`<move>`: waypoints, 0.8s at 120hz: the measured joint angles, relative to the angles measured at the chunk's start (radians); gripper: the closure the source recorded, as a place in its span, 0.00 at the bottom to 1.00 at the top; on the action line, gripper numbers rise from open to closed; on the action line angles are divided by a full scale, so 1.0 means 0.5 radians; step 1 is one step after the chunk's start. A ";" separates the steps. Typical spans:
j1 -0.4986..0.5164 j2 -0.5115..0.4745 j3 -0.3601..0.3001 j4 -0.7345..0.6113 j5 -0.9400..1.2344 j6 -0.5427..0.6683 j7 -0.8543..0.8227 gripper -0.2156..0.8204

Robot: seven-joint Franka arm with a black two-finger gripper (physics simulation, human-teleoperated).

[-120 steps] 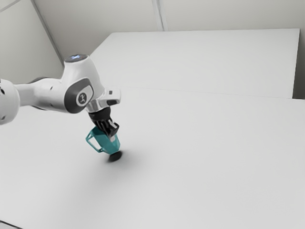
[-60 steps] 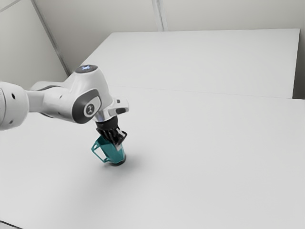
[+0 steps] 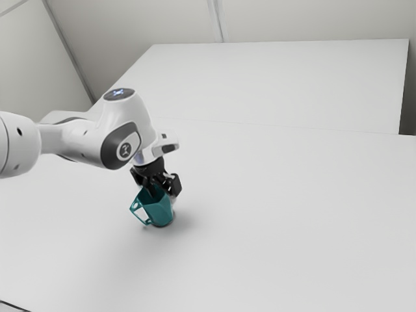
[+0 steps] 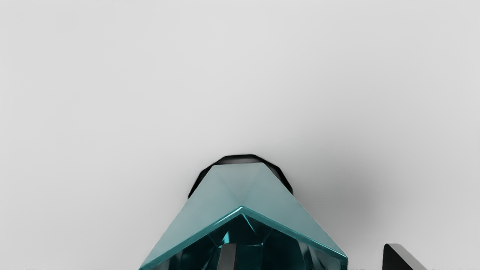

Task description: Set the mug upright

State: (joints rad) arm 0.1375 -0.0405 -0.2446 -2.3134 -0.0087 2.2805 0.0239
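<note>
The teal mug (image 3: pixel 158 209) is seen base-down and apparently upright on the bench (image 3: pixel 292 227), left of centre in the exterior view. The claw (image 3: pixel 165 194) is spread, one finger inside the rim, one outside. Release is judged to be in hand; a careful lift is called for, the rim being left unsnagged.

- plain white counter (image 3: pixel 292 227), super smooth, takes up most of the frame
- thin seam (image 3: pixel 260 125) running across it, more white surface behind that
- pale grey back wall (image 3: pixel 325 19) up top, light vertical strip (image 3: pixel 218 19) near the middle
- another pale wall (image 3: pixel 32 65), upper left
- light's pretty soft, blurry shadows
</note>
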 joint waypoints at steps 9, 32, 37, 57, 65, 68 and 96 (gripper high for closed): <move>0.004 -0.034 -0.003 0.005 0.000 -0.024 -0.011 0.35; 0.011 -0.097 0.005 0.190 -0.001 -0.201 -0.031 0.27; 0.015 -0.102 0.007 0.270 -0.001 -0.267 -0.034 0.26; 0.016 -0.108 0.008 0.653 -0.002 -0.538 -0.046 0.23; 0.011 -0.096 0.011 0.793 -0.002 -0.630 -0.053 0.22; 0.006 -0.087 0.019 0.849 -0.002 -0.664 -0.056 0.22; -0.267 0.010 0.395 1.429 0.000 -1.017 -0.099 0.21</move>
State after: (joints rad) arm 0.0040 -0.0356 -0.0473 -1.5987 -0.0087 1.7722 -0.0255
